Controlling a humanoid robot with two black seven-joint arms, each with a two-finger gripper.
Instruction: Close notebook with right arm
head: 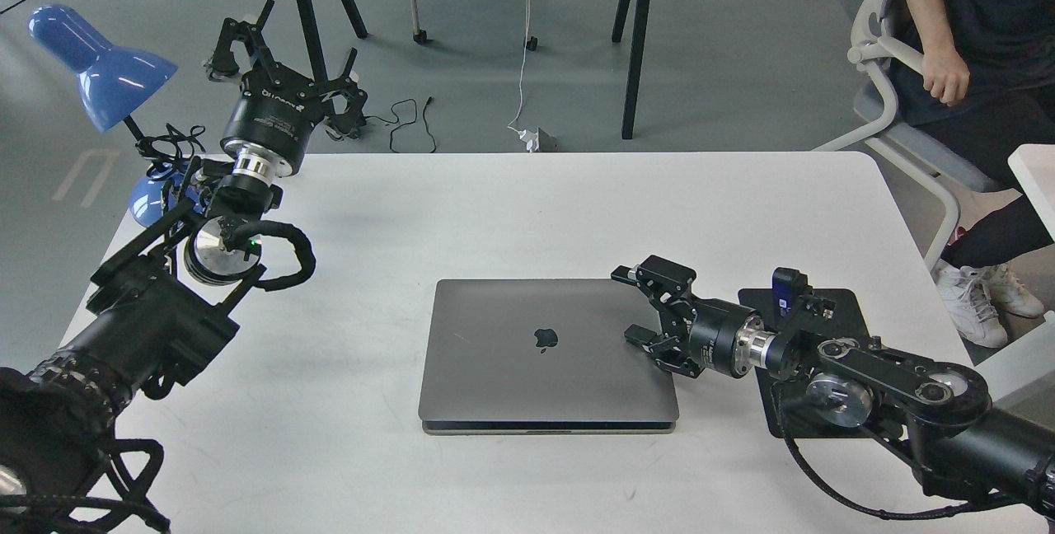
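**Lid almost down, right claw resting at the notebook's edge**

Nearest to the camera, the two black arms are entering from the bottom corners. The right arm (890,377) is reaching leftward, and its claw (639,307) is standing wide, holding nothing, with its fingers over the right edge of the notebook (544,353). The notebook is lying flat in the middle of the white surface (527,204), lid almost down and apple logo up, so I judge the closing as not quite done. Probably the claw is sitting there because it was pressing the lid. The mouse pad (841,303) is lying under the wrist. Open room is lying behind and to the right for pulling back. The left claw (272,56) is hanging wide beyond the far edge, near the blue lamp (99,64), well apart.
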